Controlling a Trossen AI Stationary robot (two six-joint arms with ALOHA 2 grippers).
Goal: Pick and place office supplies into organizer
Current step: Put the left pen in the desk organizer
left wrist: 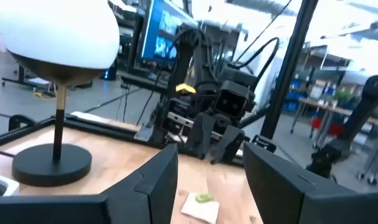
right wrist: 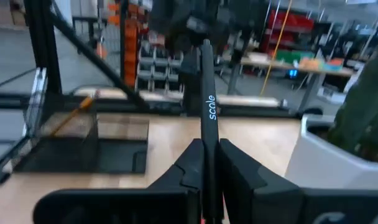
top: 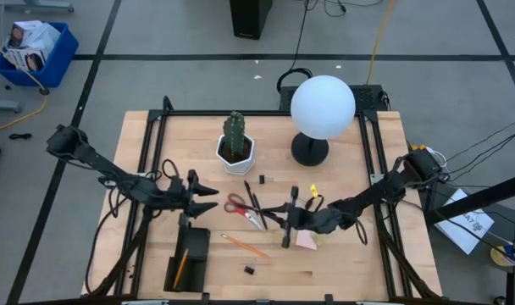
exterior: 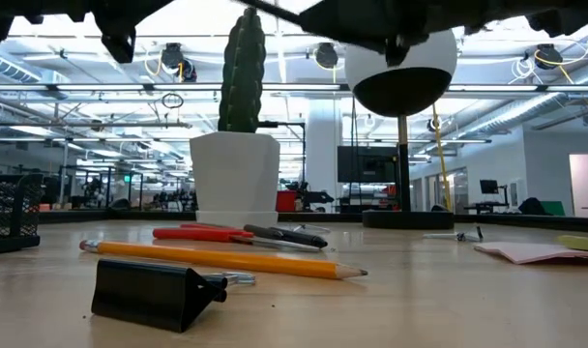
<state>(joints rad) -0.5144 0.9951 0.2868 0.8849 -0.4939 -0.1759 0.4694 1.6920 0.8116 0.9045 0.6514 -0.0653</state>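
The right gripper has its jaws pinched tight on a thin dark pen, which stands up between the fingers with its barrel running away from the wrist; held near one end like this, the pen can probably be tipped and dropped lengthwise into a slot. In the high view this gripper hangs over the middle of the table, with the pink sticky-note pad just at its 5 o'clock and the red-handled scissors and another dark pen at its 9 to 10 o'clock. The left gripper holds nothing: its jaws stand well apart, pointing toward 3 o'clock at the scissors, seemingly waiting while the other arm carries. The organizer sits at 7 o'clock from the held pen, near the front edge of the table, with a pencil already leaning inside it, so the pen has some way to travel down and left. An orange pencil lies between the organizer and the pad, and a tiny black clip lies at its 6 o'clock. The cactus in its white pot and the globe lamp stand at 12 o'clock, well clear of that path.
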